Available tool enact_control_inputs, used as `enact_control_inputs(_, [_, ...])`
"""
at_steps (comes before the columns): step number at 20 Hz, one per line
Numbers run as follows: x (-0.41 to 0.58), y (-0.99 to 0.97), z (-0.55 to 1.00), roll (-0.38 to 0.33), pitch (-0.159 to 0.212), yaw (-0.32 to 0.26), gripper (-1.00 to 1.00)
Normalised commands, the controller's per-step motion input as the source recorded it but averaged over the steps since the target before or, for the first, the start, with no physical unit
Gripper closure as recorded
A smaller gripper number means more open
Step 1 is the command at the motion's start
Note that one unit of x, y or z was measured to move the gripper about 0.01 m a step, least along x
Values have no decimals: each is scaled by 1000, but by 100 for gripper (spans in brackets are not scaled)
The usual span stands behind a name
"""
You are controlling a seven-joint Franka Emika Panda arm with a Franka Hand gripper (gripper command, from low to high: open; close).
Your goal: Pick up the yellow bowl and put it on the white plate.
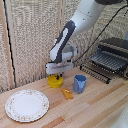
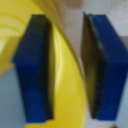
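Your gripper (image 1: pixel 59 76) sits down on the yellow bowl (image 1: pixel 55 81), fingers (image 2: pixel 35 70) spread astride its rim, one inside, one outside, not clamped. The bowl rests on the table (image 1: pixel 95 107) beside the blue cup (image 1: pixel 79 83), apart from the plate (image 1: pixel 27 105).

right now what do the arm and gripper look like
The arm is white with dark grey joint sections, and rounded and thick. The gripper is a white boxy block. Its two fingers are short, flat blue rectangular blocks with dark inner pads. No markings can be made out.
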Motion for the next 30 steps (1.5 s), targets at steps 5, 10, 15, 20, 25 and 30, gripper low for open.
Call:
enact_control_inputs(5, [-160,45,273,0,16,3,100])
enact_control_inputs(10, [-81,0,286,31,84,15,100])
enact_control_inputs(15, [-26,85,617,78,110,-8,100])
enact_control_inputs(20, [0,174,801,123,6,-80,100])
enact_control_inputs(25, [0,410,798,106,0,-58,100])
enact_control_inputs(30, [-59,719,555,77,2,-27,100])
